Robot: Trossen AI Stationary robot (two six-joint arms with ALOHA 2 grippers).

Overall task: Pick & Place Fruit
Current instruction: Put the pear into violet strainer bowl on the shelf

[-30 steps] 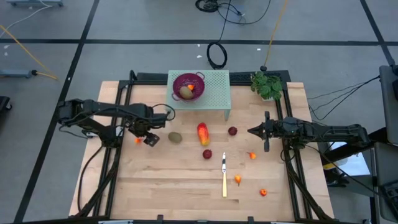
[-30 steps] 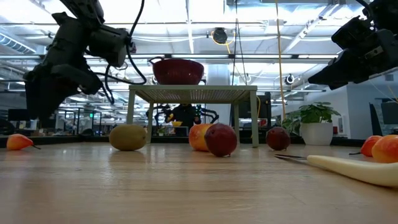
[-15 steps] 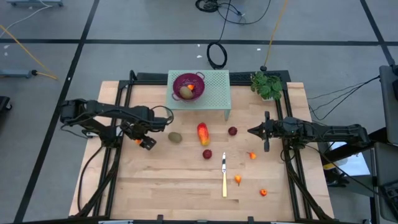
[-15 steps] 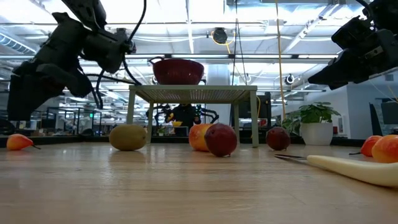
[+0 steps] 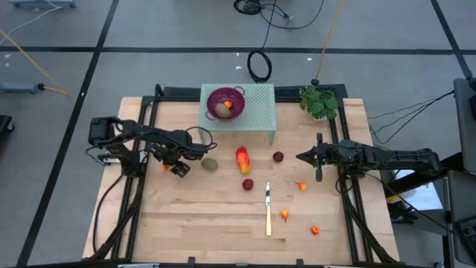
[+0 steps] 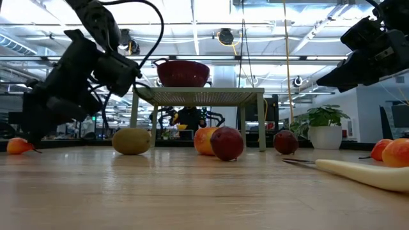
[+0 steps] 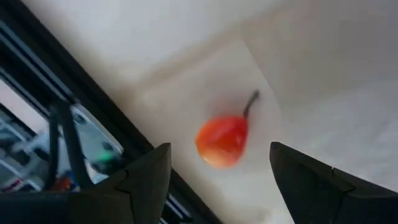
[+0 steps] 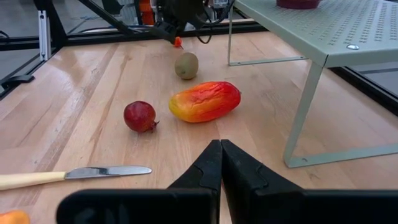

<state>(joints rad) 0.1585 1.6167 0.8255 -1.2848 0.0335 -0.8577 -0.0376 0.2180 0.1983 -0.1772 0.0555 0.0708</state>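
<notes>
The left gripper [image 5: 177, 167] hangs over the left side of the wooden worktop [image 5: 223, 223], its fingers [image 7: 146, 177] spread above a tiny orange fruit piece [image 7: 222, 140] that lies free between them, near the worktop's edge. From above, the gripper covers most of that piece. Just beside it rests a brown-green oval fruit [image 5: 210, 164]. The red-orange-yellow oblong fruit [image 5: 242, 158] and two dark red balls [image 5: 248, 184] lie mid-worktop. A second oval sits in the purple perforated colander [image 5: 236, 110] on the pale green metal stand [image 5: 260, 112], partly hidden by the rim. The right gripper [image 5: 300, 157] waits at the right, fingers [image 8: 202, 171] pressed together.
</notes>
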